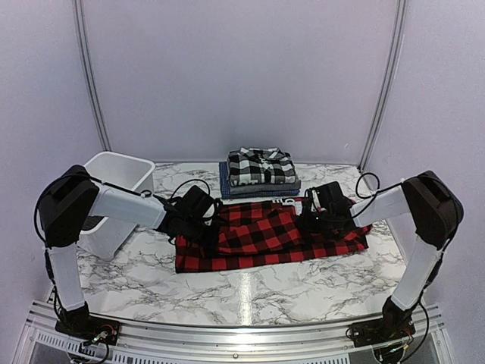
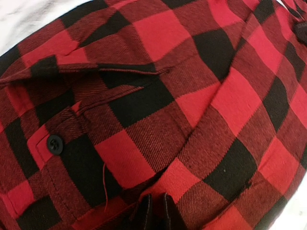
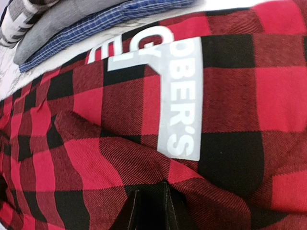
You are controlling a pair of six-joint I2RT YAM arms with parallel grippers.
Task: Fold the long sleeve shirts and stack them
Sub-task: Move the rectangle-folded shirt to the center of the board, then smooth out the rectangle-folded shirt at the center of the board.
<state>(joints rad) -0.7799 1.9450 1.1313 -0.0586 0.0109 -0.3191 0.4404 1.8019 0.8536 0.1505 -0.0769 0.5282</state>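
A red-and-black buffalo check shirt (image 1: 261, 235) lies spread across the middle of the marble table. My left gripper (image 1: 204, 221) is down on its left part. In the left wrist view the left gripper (image 2: 156, 213) is shut, its black fingertips pinching a fold of the red check cloth (image 2: 192, 110). My right gripper (image 1: 321, 220) is on the shirt's right part. In the right wrist view the right gripper (image 3: 150, 208) is part open at a gathered ridge of the cloth (image 3: 120, 163), just below a grey printed label (image 3: 180, 105). Behind the shirt sits a folded stack, black-and-white plaid (image 1: 260, 165) on top.
A white plastic tub (image 1: 114, 178) stands at the back left, close to the left arm. The stack's grey shirt (image 3: 62, 19) and blue shirt (image 3: 124, 13) show at the top of the right wrist view. Bare marble table (image 1: 250, 292) lies in front of the red shirt.
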